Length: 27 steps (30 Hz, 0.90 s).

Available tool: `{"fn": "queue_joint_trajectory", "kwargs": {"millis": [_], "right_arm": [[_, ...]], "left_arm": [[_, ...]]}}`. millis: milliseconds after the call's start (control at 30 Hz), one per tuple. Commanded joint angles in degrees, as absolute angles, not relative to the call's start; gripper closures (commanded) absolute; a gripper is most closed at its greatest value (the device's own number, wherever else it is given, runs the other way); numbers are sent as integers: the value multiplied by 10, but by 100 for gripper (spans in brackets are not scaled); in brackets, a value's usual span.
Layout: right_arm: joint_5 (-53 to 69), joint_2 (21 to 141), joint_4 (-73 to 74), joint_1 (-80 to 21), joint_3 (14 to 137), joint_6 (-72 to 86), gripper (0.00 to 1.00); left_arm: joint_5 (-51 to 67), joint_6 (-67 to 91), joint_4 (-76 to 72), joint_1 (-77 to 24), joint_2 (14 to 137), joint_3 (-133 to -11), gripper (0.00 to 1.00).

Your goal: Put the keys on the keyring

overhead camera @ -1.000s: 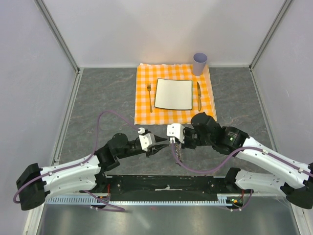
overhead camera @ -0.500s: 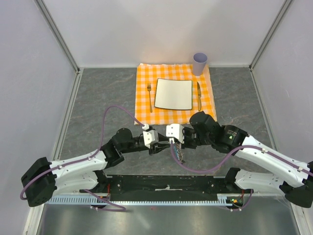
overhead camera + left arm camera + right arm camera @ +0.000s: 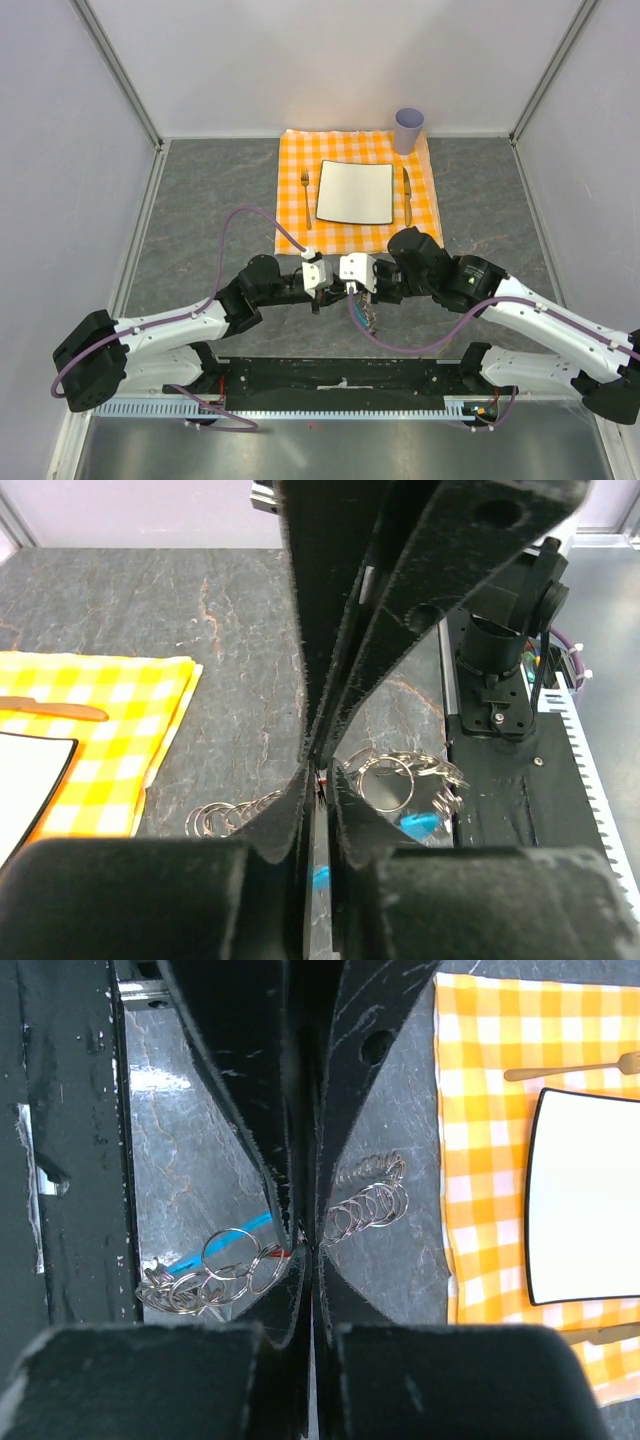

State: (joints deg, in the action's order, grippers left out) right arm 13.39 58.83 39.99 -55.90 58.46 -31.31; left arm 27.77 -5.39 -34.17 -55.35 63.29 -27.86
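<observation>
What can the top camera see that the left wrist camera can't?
Only the top view shows the cup and the fork, plus the place setting all at once. Unlike the top view, the left wrist view shows the keyring's separate rings and its blue tab clearly, with the left fingers big and close in front. Both show the checked cloth, the plate and the gray table, though the wrist view catches just a corner of the plate.
</observation>
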Motion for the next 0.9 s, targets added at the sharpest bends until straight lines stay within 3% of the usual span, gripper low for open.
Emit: {"fn": "queue_joint_trajectory", "kwargs": {"millis": [0, 267, 400, 567, 667, 767, 867], "right_arm": [[149, 585, 367, -560, 600, -314, 100], [133, 548, 335, -560, 579, -297, 100], [137, 541, 330, -560, 577, -294, 100], [140, 545, 331, -559, 577, -294, 100], [141, 546, 331, -560, 578, -294, 100], [142, 547, 330, -560, 577, -292, 100], [143, 550, 328, -560, 572, -286, 100]], "left_arm": [[294, -39, -356, -553, 633, -302, 98], [285, -44, -329, -552, 633, -302, 98], [273, -45, -307, -552, 634, -310, 79], [268, -54, -287, -552, 635, -314, 75], [265, -56, -284, -552, 633, -314, 82], [270, -57, -289, -552, 630, -314, 98], [267, -55, -299, -552, 628, -310, 98]]}}
